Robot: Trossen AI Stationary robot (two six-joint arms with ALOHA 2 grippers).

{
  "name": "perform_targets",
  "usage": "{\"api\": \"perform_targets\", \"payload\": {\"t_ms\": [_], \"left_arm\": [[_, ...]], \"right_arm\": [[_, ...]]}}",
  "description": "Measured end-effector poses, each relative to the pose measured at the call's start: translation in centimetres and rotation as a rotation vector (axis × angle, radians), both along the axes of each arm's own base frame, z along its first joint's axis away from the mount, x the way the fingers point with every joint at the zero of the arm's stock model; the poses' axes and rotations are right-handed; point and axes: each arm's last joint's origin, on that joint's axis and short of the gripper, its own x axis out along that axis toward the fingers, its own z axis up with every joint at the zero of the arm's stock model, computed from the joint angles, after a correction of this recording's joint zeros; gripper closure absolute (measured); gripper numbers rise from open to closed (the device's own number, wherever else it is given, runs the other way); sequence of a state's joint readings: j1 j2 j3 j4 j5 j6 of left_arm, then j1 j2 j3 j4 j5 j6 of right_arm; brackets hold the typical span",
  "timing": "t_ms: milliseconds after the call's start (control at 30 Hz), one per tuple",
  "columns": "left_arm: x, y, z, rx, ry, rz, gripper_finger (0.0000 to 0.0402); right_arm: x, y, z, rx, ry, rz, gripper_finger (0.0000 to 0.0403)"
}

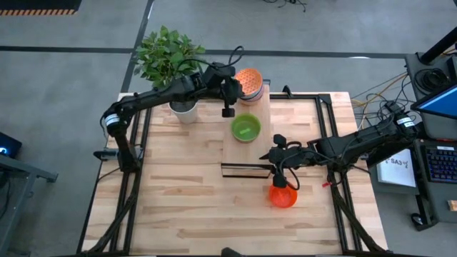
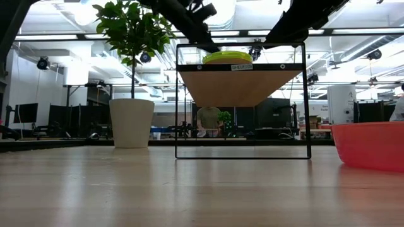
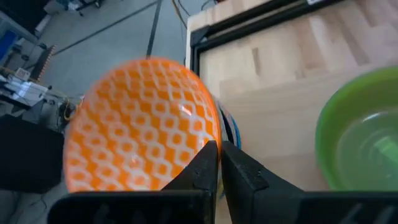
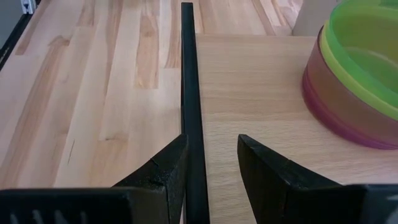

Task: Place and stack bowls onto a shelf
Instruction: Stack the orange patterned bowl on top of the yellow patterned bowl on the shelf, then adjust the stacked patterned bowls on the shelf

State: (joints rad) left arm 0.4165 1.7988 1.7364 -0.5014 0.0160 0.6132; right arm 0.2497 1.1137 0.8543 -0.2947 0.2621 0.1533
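The left gripper [image 1: 228, 112], fingers pinched together on the orange bowl's rim, hangs at the shelf's [image 1: 250, 153] twelve o'clock end beside the green stack [image 1: 245, 128] — likely just set. The right gripper [image 1: 280, 180], fingers parted and empty, hovers at the shelf's front right edge, beyond the red bowl [image 1: 283, 195] — presumably next.

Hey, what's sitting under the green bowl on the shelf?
The green bowl tops a stack on the shelf: beneath it sit an amber bowl, then a purple bowl at the bottom. Only their rims and sides show; their insides are covered.
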Motion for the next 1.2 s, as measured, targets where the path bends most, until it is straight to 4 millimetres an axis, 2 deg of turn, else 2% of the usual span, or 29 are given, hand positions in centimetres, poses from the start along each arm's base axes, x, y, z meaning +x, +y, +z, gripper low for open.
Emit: {"api": "perform_targets", "payload": {"t_ms": [167, 600, 800, 900, 1067, 1200], "left_arm": [[0.0, 0.2, -0.4, -0.002, 0.007, 0.011, 0.0401], [-0.3, -0.2, 1.3, -0.036, -0.036, 0.036, 0.0401], [-1.5, -0.8, 1.8, -0.069, 0.013, 0.043, 0.0401], [-2.7, -1.3, 2.8, -0.074, 0.027, 0.047, 0.0401], [-3.7, -1.2, 2.2, -0.096, 0.105, 0.077, 0.0401], [-4.0, -0.7, 1.1, -0.098, 0.158, 0.115, 0.0401]], "right_arm": [[0.0, 0.0, 0.0, -0.012, 0.0, 0.009, 0.0271], [0.0, 0.0, 0.0, -0.013, 0.0, 0.008, 0.0271], [0.0, -0.1, 0.0, -0.007, -0.003, -0.015, 0.0271], [0.0, -0.5, 0.0, -0.054, -0.027, -0.145, 0.0273], [-0.2, -1.8, 0.8, -0.129, -0.083, -0.312, 0.0304], [-0.8, -3.7, 3.1, -0.126, -0.183, -0.379, 0.035]]}}
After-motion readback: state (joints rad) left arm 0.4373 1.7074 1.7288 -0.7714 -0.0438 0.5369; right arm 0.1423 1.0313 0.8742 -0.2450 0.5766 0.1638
